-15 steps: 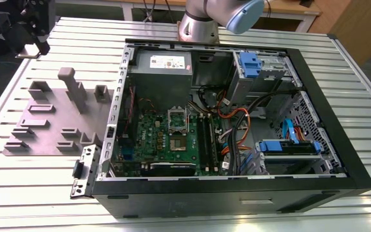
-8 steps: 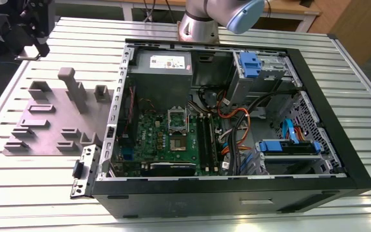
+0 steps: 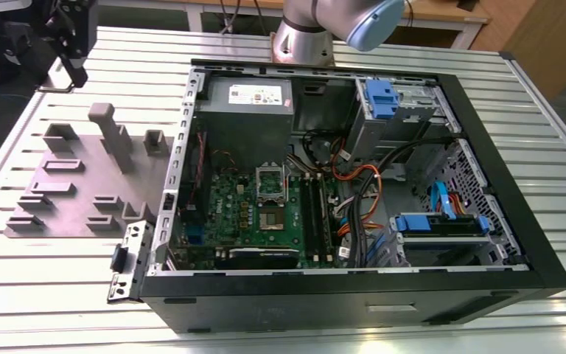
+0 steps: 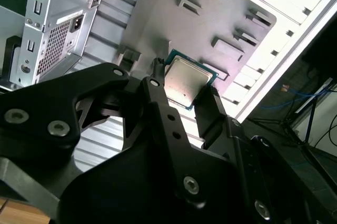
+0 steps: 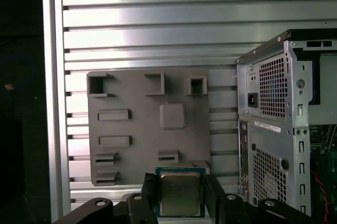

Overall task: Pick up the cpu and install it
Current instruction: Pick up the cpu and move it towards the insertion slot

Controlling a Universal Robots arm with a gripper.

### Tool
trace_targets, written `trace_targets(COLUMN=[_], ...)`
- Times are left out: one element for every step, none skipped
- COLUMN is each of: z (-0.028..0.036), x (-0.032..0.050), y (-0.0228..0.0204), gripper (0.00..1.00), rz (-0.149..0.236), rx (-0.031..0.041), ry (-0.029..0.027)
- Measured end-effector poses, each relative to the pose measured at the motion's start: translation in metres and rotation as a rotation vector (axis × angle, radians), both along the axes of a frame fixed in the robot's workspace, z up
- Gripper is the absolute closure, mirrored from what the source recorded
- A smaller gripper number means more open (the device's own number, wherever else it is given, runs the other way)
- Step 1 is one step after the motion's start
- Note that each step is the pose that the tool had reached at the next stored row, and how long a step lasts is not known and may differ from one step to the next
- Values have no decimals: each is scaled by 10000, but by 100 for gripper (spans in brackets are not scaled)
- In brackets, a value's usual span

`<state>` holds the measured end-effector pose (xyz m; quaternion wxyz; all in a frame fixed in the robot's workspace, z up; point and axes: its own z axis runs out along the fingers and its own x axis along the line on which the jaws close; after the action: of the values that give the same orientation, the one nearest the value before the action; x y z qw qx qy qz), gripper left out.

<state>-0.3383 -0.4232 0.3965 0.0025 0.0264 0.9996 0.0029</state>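
The ribbed bench (image 3: 47,295) is carrying a grey tray (image 3: 67,184) and an open computer case (image 3: 312,302); in both wrist views the jaws are squeezing the cpu (image 5: 180,195), near the tray; the exterior view is showing a green board (image 3: 229,210) inside the case.

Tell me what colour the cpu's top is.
The cpu has a silvery-grey metal top with a blue-green rim; the first wrist view shows it best.

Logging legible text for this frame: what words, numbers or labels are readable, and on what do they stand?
None can be read.
The power supply label: print too small to read.
The sticker on the rear of the computer case: blurred, unreadable.
The cpu, in the first wrist view: no legible marking on its metal top.
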Motion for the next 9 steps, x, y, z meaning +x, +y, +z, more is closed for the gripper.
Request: trace_targets(z=[-1,-1,-1,-1,-2,-2,-2,-2,-2], x=[16,27,40,52,63,71,80,89,100], y=[0,0,0,0,0,0,0,0,0], gripper=[53,53,53,53,53,53,53,53,53], rz=[0,0,0,0,0,1,0,0,0], rx=[0,1,1,0,0,1,1,0,0], ry=[0,-1,0,0,0,-1,-1,0,0])
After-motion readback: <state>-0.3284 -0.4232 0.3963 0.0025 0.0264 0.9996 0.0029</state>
